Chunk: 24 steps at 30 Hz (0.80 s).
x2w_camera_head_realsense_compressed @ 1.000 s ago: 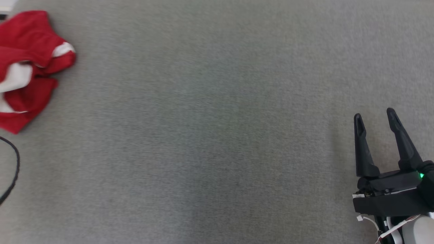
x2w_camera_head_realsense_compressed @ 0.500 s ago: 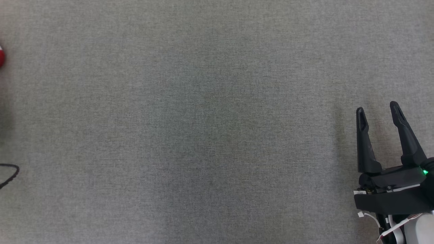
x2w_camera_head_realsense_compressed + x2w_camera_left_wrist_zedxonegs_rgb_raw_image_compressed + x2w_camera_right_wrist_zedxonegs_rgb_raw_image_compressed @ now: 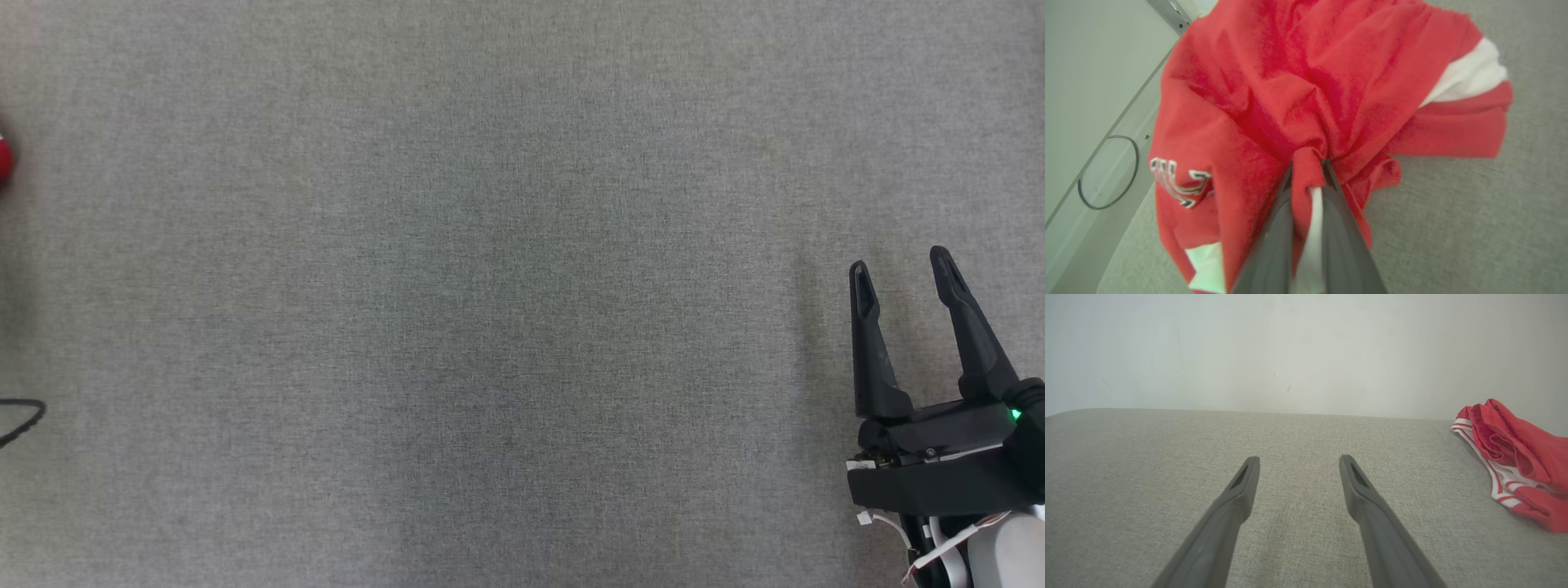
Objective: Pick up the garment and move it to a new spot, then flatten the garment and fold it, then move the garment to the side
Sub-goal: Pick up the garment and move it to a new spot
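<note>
The left claw (image 3: 1307, 165) is clenched on a fold of the red garment (image 3: 1310, 73), its two fingers pinching red and white cloth between them. The garment is crumpled at the far left of the grey desk (image 3: 490, 327), close to the desk's edge, with white bands and a white-lettered patch showing. In the head view a red sliver of it pokes in at the left edge. The right claw (image 3: 898, 263) is at the near right, well apart from the garment, fingers spread and holding nothing. A black cable (image 3: 23, 415) loops in at the near left.
</note>
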Tool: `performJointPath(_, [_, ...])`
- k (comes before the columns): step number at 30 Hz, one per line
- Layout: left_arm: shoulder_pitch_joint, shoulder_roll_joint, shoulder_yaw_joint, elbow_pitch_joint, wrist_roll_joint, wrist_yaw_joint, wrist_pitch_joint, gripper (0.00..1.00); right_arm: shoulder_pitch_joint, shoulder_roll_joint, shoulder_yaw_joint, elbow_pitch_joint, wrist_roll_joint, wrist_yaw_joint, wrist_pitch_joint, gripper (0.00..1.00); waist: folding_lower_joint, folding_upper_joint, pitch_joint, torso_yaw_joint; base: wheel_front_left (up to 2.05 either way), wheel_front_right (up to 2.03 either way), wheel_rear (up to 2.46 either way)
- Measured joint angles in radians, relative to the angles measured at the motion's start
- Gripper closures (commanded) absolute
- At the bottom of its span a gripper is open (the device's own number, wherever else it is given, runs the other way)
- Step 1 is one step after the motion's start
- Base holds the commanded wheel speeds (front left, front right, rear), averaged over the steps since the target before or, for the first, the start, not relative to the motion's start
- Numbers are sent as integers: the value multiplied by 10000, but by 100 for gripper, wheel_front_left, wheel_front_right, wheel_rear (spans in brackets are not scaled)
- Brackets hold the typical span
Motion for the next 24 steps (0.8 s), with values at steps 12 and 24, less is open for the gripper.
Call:
performJointPath(12, [-1221,205,-324,-1043,209,-295,-2736,100,-40,288,291,717,128,0,-301,0,0,-1,-810,2,0,0,0])
performJointPath(24, [-2673,-1007,-1490,-3605,295,-809,-2918,100,-39,938,596,1862,303,0,-849,0,0,0,-1827,-637,0,0,0])
